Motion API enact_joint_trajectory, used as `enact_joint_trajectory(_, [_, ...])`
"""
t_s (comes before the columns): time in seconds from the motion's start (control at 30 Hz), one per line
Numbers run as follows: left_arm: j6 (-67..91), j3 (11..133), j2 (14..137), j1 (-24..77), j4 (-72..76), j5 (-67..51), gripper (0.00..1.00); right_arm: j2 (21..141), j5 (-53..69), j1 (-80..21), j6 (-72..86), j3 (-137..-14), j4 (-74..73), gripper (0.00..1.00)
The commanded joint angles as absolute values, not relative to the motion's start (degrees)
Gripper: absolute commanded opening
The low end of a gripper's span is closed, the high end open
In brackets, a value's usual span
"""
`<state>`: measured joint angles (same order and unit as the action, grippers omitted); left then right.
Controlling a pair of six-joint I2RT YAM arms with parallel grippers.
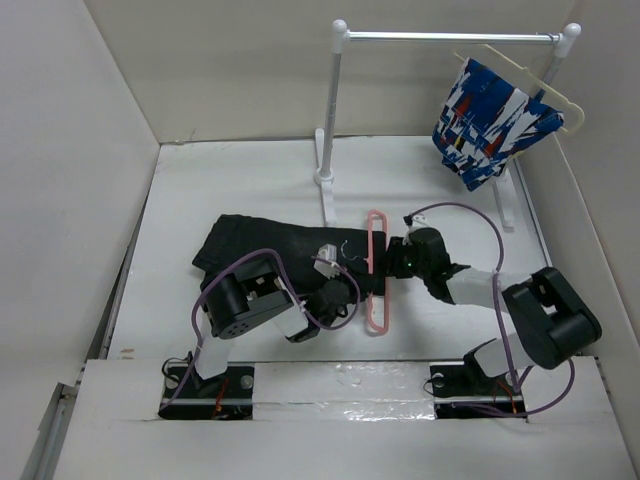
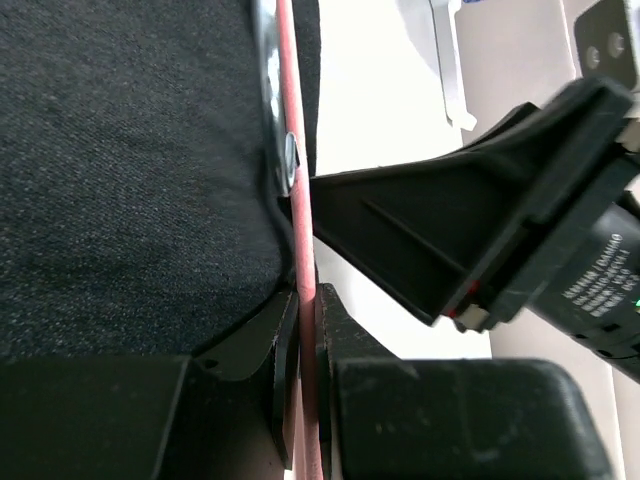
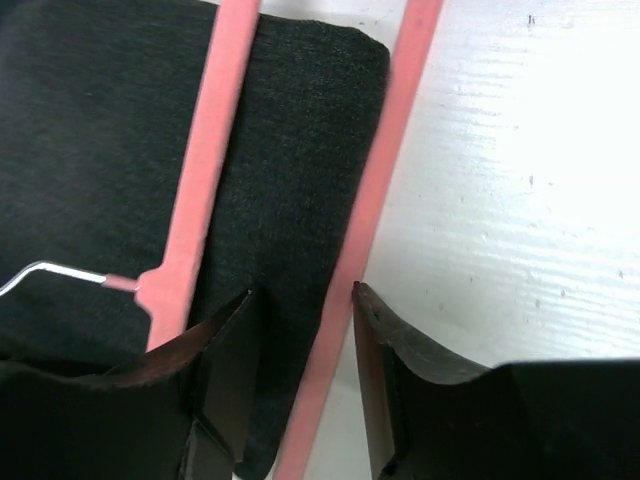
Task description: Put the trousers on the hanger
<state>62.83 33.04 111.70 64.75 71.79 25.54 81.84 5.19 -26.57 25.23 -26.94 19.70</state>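
White table (image 1: 250, 170), black trousers (image 1: 260, 245), pink hanger (image 3: 211, 130) pinched by left claw (image 2: 307, 300)

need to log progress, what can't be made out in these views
Left wrist view: the hanger, gripped by the shut left hand, runs off the top and bottom edges.
Right wrist view: the right hand straddles one hanger bar; whether the trousers are threaded through lies outside the frame.
Top view: the left arm and right arm cover where the hands reach the hanger and parts of the trousers.

White table (image 1: 230, 180), black trousers (image 1: 250, 245) spread mid-table, pink hanger (image 3: 209, 140) at their right edge, rack (image 1: 333, 100) standing behind
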Motion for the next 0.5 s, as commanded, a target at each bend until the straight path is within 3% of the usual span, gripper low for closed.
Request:
enact_joint_trajectory(0.0, [61.0,33.4,112.0,64.8,73.7,25.4,0.00,84.7,4.1,-28.3,24.3,-30.2,22.6,0.41])
enact_joint_trajectory(0.07, [60.9,33.3,112.0,64.8,73.7,25.6,0.00,87.1,2.8,-28.8,24.2,-31.1,22.2,0.33])
enact_joint_trajectory(0.2, [61.0,33.5,112.3,64.2,72.5,25.0,0.00,87.9,0.3,-30.0,24.6,-31.9,21.4,0.06])
enact_joint_trajectory(0.33, [60.4,33.8,112.2,63.7,70.8,25.0,0.00,84.5,-4.5,-31.3,23.8,-32.5,17.2,0.00])
enact_joint_trajectory(0.47, [60.6,34.0,112.5,63.7,69.9,25.4,0.00,79.2,-7.3,-31.8,22.3,-33.5,12.3,0.00])
